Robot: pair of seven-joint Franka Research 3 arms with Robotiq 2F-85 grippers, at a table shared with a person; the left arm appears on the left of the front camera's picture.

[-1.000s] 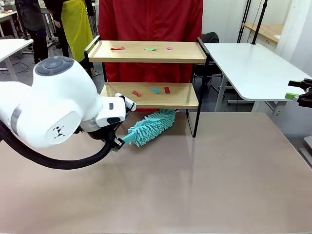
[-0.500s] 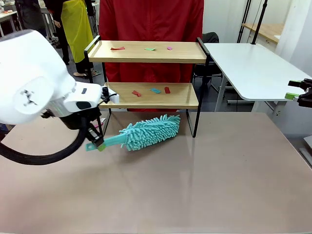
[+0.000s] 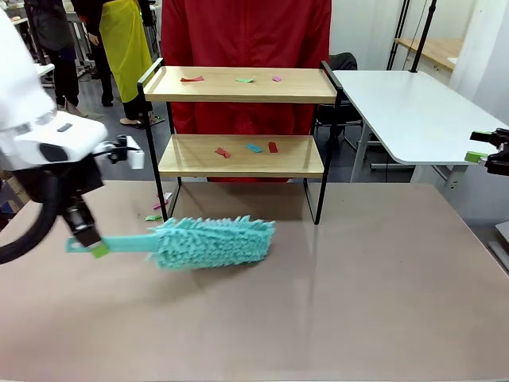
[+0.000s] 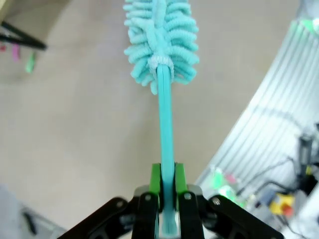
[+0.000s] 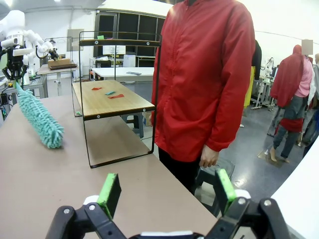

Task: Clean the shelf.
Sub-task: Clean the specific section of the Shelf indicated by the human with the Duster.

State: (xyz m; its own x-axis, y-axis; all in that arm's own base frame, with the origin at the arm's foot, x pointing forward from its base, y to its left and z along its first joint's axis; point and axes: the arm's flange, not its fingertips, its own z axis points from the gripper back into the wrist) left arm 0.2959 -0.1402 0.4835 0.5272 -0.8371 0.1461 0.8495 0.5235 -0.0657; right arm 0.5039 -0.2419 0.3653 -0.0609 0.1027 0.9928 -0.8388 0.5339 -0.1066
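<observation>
The shelf stands at the table's far middle, with small coloured scraps on its top board and on its lower board. A teal fluffy duster lies level just above the table in front of the shelf's left half. My left gripper is shut on the duster's handle at the far left. In the left wrist view the green pads squeeze the handle, and the duster head points away. My right gripper hangs open and empty off the table's right side, looking toward the shelf.
A person in a red jacket stands right behind the shelf. Two small scraps lie on the table by the shelf's left front leg. A white side table stands at the right.
My left arm swung left and drew the duster out from under the shelf's lower board, leaving it level in front of the shelf. The right gripper stayed put.
</observation>
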